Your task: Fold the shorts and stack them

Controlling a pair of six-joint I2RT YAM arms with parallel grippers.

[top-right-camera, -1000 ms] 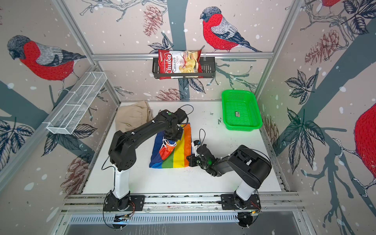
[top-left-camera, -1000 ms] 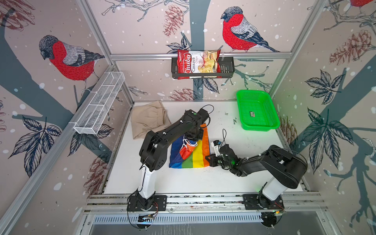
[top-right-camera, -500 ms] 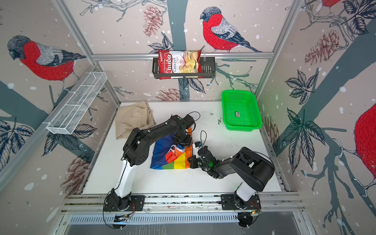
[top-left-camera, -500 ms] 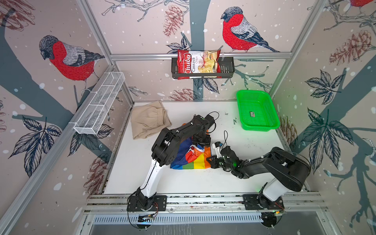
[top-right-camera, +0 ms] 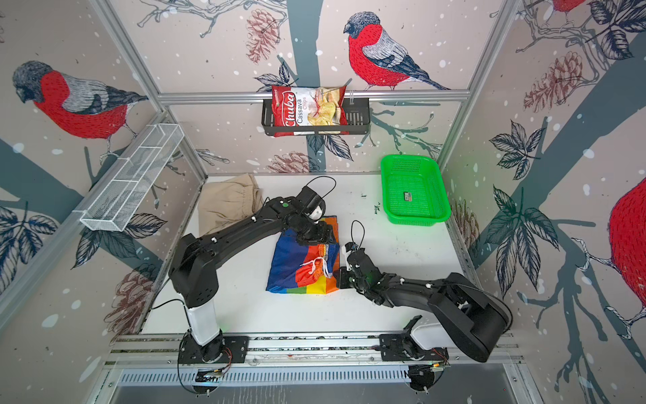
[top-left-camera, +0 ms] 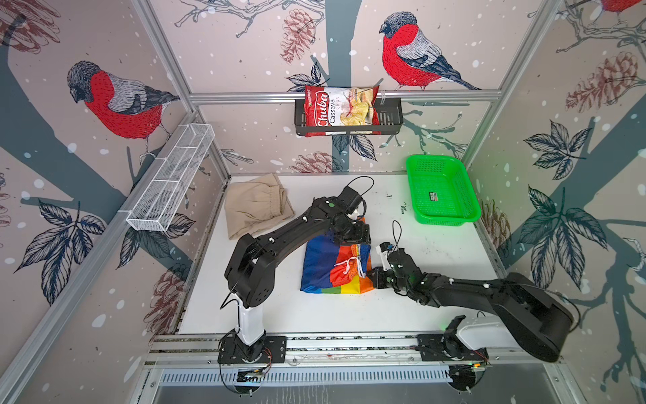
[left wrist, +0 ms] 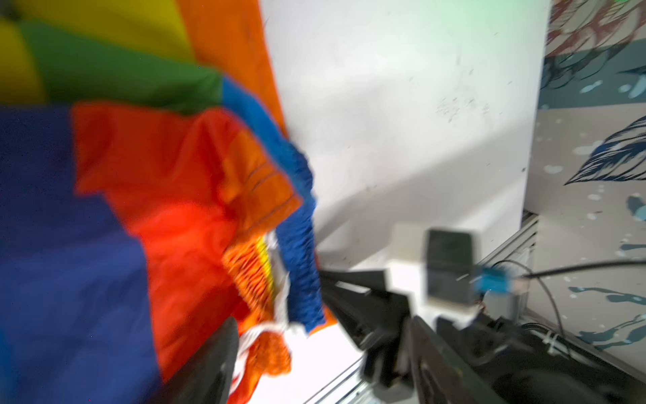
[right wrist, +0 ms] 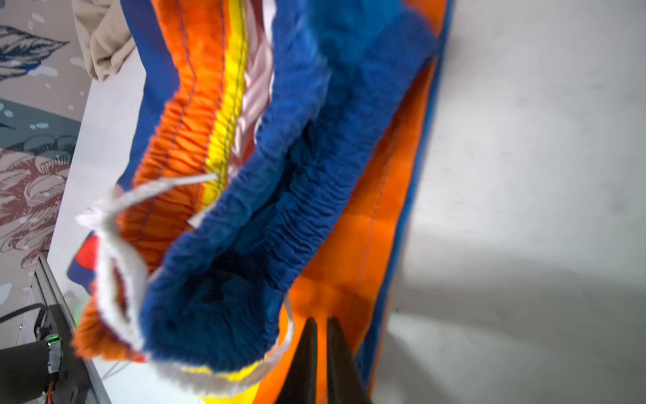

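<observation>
Rainbow shorts (top-left-camera: 325, 266) mid-table, beige shorts (top-left-camera: 257, 206) bunched at 11. L gripper (top-left-camera: 353, 234) jaws apart over rainbow's 12 edge. R gripper (right wrist: 321, 335) at its 4 corner, jaws nearly together, can't tell if pinching. Bare table (top-left-camera: 279, 314) at 6–8.

Rainbow shorts (top-left-camera: 320, 266) carry blue, red, orange, yellow, green blocks; beige shorts (top-left-camera: 255, 206) are plain.

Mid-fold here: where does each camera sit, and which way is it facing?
Both top views: high over the front rail, looking down on the table; left arm, right arm, rainbow shorts, beige shorts and green basket show.
Left wrist: above the rainbow shorts, looking across them at the right end effector; both own fingers show.
Right wrist: low beside the rainbow shorts, looking along their blue waistband; its own fingers show.
Shared: both wrist views catch that waistband and the white drawstring.
</observation>
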